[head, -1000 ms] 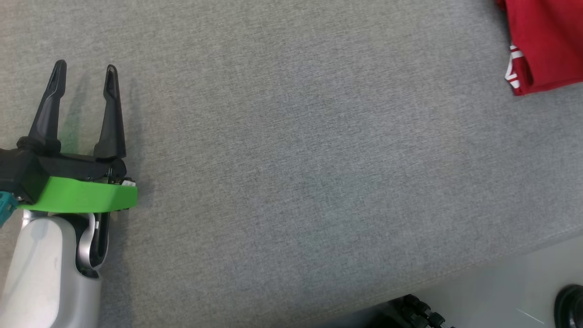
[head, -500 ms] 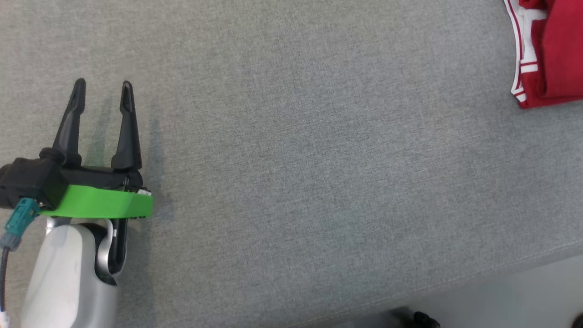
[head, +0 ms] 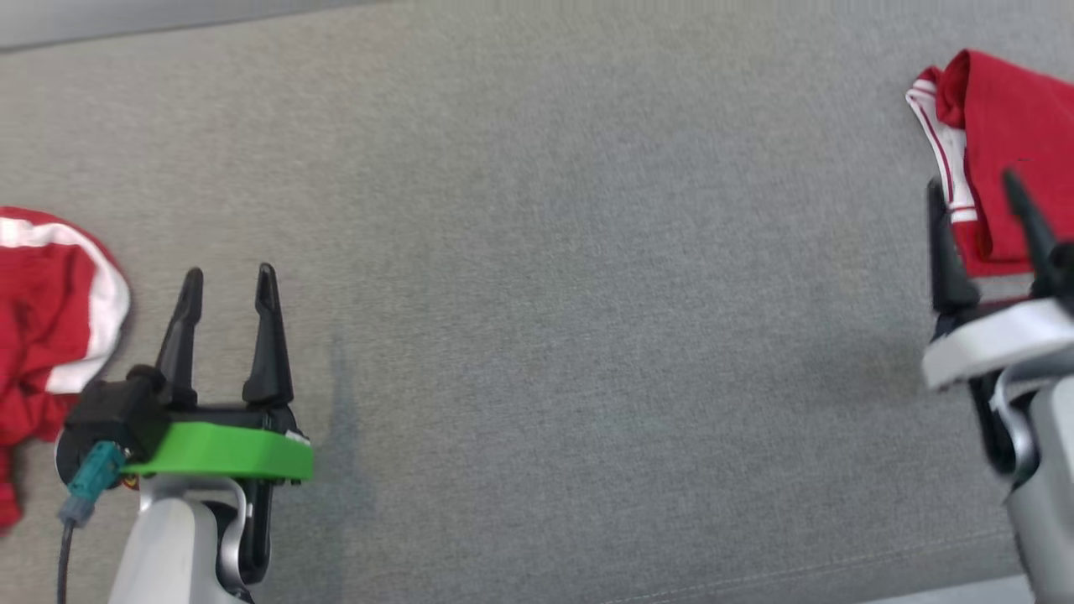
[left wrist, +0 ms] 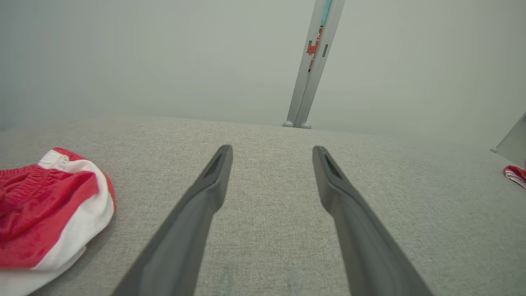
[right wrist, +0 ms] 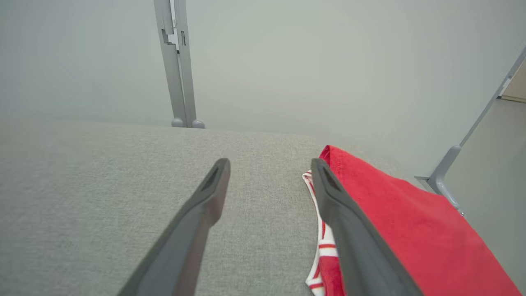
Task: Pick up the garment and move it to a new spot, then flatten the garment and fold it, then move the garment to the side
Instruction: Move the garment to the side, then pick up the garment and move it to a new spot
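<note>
A crumpled red-and-white cloth garment (head: 42,319) lies on the grey fabric worktop (head: 587,294) just left of the left hand (head: 231,273), whose dark fingers stand wide apart, holding nothing. Well to the right, the right hand (head: 973,183) is spread and empty at the near edge of the folded red garment with white striped trim (head: 1007,109), its right finger over the cloth, its left over bare worktop.

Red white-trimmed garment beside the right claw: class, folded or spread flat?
Folded: the red white-trimmed garment lies doubled, a red layer over its striped edge.
</note>
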